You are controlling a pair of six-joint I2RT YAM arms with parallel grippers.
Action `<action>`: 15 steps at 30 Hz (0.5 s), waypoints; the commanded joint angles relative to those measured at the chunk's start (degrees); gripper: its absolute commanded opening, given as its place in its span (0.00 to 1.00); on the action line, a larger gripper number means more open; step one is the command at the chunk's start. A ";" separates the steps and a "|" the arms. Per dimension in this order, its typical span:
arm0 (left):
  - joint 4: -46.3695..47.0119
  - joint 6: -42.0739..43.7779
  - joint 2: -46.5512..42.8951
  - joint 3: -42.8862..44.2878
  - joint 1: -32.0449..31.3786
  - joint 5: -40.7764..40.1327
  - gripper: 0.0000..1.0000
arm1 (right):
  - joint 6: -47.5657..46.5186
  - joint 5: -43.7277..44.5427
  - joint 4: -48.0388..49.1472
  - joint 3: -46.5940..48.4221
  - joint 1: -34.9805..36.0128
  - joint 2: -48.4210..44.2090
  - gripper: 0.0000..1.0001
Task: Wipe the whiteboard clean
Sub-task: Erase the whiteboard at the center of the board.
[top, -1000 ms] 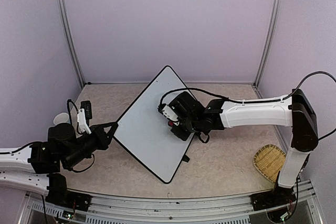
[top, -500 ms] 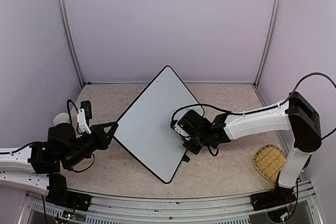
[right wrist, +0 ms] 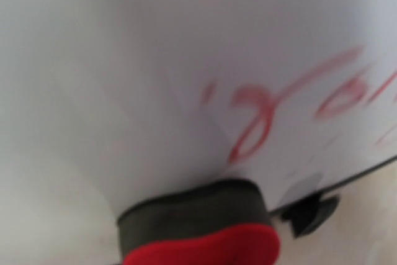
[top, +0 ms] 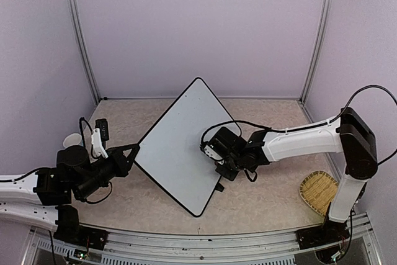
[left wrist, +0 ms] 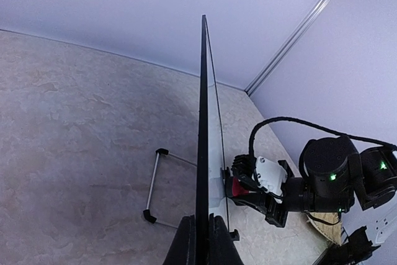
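The whiteboard (top: 177,144) stands tilted on the table, turned like a diamond, with a thin black frame. My left gripper (top: 133,152) is shut on its left corner; in the left wrist view the board (left wrist: 202,110) shows edge-on between my fingers (left wrist: 186,243). My right gripper (top: 218,153) is shut on a red eraser with dark felt (left wrist: 239,188) and presses it against the board's lower right face. In the right wrist view the eraser (right wrist: 198,228) sits just below smeared red writing (right wrist: 260,122) on the board (right wrist: 124,60). A black foot (right wrist: 309,210) shows at the edge.
A woven basket (top: 318,190) lies at the right near the right arm's base. A small black object (top: 102,130) and a white piece (top: 71,139) sit on my left wrist. The board's wire stand (left wrist: 152,190) rests behind it. Metal posts rise at the back corners.
My right gripper swept the eraser down and right across the board, then came back slightly up and left. The left gripper and the board have not moved.
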 commanded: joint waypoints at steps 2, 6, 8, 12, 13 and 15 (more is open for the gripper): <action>-5.52 3.14 1.73 -1.34 -1.17 7.48 0.00 | -2.27 -1.90 1.85 8.40 0.02 2.95 0.21; -5.73 3.04 0.96 -1.68 -1.12 7.28 0.00 | -3.05 -1.62 0.94 11.76 -0.03 4.29 0.21; -5.81 3.05 0.61 -1.75 -1.10 7.21 0.00 | -3.20 -1.49 0.76 12.70 -0.03 4.71 0.21; -5.96 3.05 0.27 -2.04 -1.08 7.11 0.00 | -3.09 -1.40 0.75 12.41 -0.42 5.10 0.21; -5.96 3.05 0.17 -2.09 -1.16 7.10 0.00 | -3.00 -1.51 0.88 11.91 -0.58 5.12 0.22; -6.07 3.05 -0.07 -2.13 -1.07 7.10 0.00 | -2.74 -1.70 1.15 10.48 -0.99 5.21 0.21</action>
